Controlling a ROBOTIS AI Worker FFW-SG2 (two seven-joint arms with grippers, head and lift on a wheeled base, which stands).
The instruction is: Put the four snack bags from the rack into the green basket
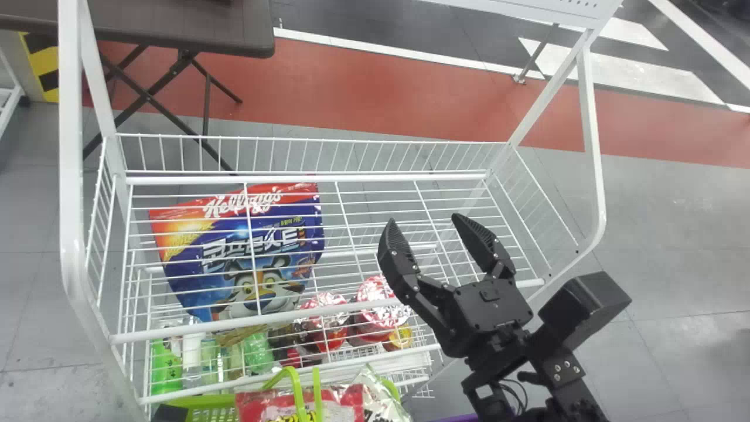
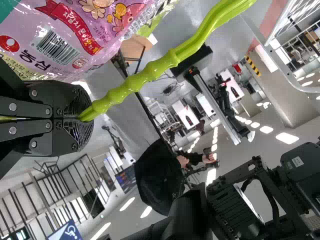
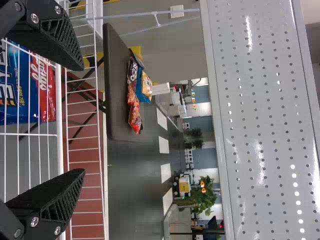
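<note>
Head view: wire rack (image 1: 310,177); folding table (image 1: 176,29), eleven o'clock, snack bags (image 3: 133,97) atop in right wrist view. Green basket (image 1: 205,403), seven. Cereal bag (image 1: 234,246), nine, behind wires. Right gripper (image 1: 425,220) spread, empty. Left wrist view: left gripper (image 2: 80,118) clenching basket handle (image 2: 135,82).

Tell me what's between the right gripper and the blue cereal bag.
In the head view, just the rack's white wire shelf spans the stretch from the right gripper to the blue cereal bag, and its wires cross the bag too.
</note>
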